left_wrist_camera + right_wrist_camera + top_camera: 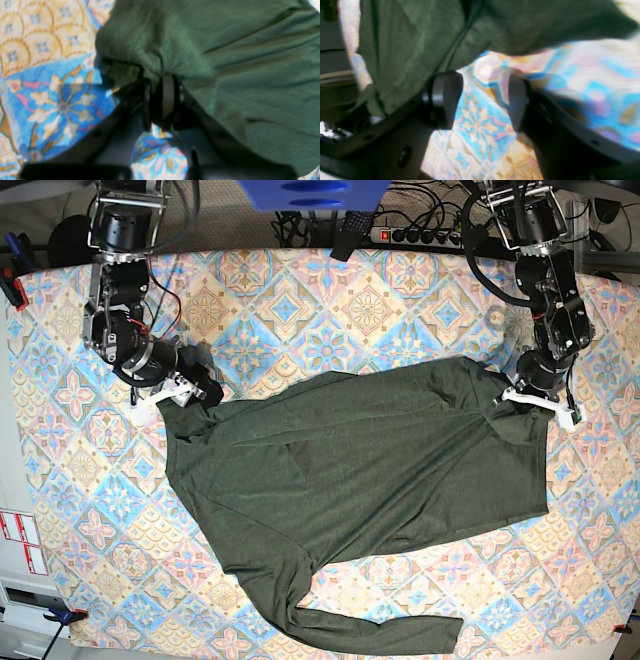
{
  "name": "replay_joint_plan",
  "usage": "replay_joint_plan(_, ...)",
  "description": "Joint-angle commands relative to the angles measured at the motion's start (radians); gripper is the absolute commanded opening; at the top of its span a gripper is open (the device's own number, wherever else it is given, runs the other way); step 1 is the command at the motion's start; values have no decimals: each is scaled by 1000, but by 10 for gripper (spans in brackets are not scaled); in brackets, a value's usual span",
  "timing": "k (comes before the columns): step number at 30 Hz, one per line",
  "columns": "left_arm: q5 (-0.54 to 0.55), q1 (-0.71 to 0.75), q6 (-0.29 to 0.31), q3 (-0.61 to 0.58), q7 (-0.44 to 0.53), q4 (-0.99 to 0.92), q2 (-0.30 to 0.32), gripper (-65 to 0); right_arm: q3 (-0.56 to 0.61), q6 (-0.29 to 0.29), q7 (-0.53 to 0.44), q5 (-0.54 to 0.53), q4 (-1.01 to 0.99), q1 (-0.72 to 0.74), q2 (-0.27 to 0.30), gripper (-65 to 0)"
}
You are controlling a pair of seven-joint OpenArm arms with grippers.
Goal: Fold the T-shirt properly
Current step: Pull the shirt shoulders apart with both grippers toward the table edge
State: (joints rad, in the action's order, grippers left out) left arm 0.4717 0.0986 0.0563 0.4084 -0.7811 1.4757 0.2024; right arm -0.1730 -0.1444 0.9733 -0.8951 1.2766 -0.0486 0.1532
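Spreading stage: the dark olive-green knit T-shirt [360, 460] lies rumpled.
Your left gripper [162, 100] pinches its edge; your right gripper [485, 100] gapes empty, so regrasp next.

T-shirt [360, 460]: plain, no print or tag w/ text visible.
Tablecloth [330, 300]: tile pattern only, no words or nos.
Stickers [22, 542]: white w/ red marks, at table's left edge in base view; too small to read.
Arms, grippers: no readable brand or label.
Overall: no legible text anywhere.

Left hand [162, 100] pinches T-shirt [225, 62]; patterned cloth [50, 75] beneath.
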Motion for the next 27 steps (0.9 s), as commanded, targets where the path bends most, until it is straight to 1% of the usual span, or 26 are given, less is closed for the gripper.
replay_joint_plan(1,3,-10,4,4,12,21,13,-650,-20,-2,-11,-8,-8,20,23,-317)
replay_joint_plan(6,3,-6,4,4,9,23,13,-650,-46,-2,-11,-6,-88,62,3,-318)
replay_joint_plan(12,3,3,4,4,9,23,13,-650,-95,-2,-12,-3,-142,105,3,-320)
replay_joint_plan(16,3,3,4,4,9,23,13,-650,-101,-2,-14,-3,-188,140,3,-321)
replay_joint_plan(21,3,3,4,4,9,23,13,-650,-95,-2,-55,-3,-229,160,3,-326)
replay_joint_plan(22,3,5,4,4,9,23,13,-650,-93,-2,-58,-3,-237,161,3,-343)
replay_joint_plan(24,3,14,4,4,9,23,13,-650,-93,-2,-58,-3,-245,172,3,-404)
replay_joint_plan(27,3,17,4,4,9,24,13,-650,-99,-2,-60,-3,-246,178,3,-537)
